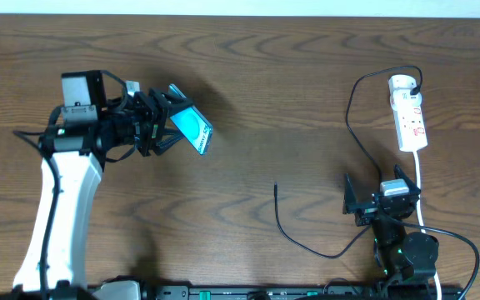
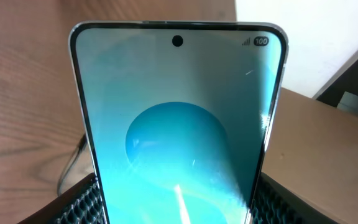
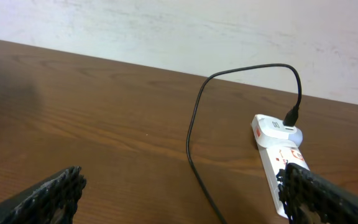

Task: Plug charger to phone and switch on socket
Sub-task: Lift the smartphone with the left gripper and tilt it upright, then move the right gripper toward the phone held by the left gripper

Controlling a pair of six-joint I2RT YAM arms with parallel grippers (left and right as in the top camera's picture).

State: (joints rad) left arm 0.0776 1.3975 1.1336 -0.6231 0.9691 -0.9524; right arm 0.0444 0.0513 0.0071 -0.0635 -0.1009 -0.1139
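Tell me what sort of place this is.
Probably an indoor lab or office workbench: a dark wooden table beside a plain white wall, with a white power strip and a black charger cable plugged into it.

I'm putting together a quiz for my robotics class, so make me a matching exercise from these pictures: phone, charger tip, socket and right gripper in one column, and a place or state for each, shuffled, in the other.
Column 1
1. phone
2. charger tip
3. socket
4. right gripper

Column 2
A. lies loose on the table, near its middle
B. open and empty
C. held tilted in the left gripper
D. white, at the far right of the table

Pairs: 1-C, 2-A, 3-D, 4-B
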